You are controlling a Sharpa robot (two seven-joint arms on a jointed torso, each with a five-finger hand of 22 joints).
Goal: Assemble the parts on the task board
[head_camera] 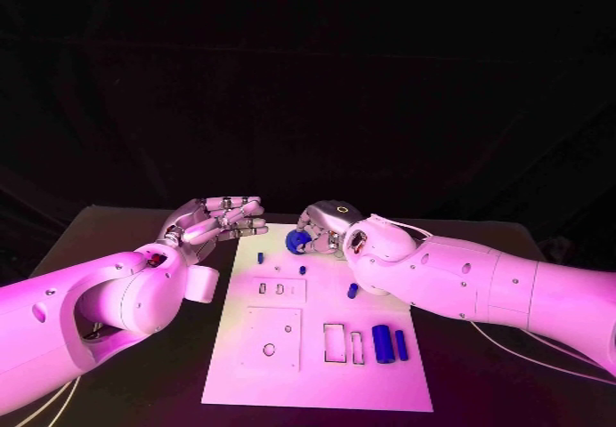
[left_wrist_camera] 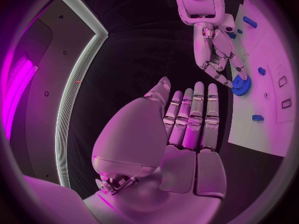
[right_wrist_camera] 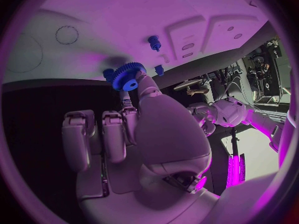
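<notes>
R hand (head_camera: 328, 233) pinched a blue gear (head_camera: 296, 241) betw. thumb & fingertip, holding it at the far end of the task board (head_camera: 321, 374). L hand (head_camera: 215, 221) hovered just beside the board's far corner, fingers straight and together, holding nothing. Two small blue pegs (head_camera: 261, 258) stood on the board just below the R hand; two blue cylinders (head_camera: 383, 343) lay nearer the robot, w/ the black counter (head_camera: 122, 227) under it all.
</notes>
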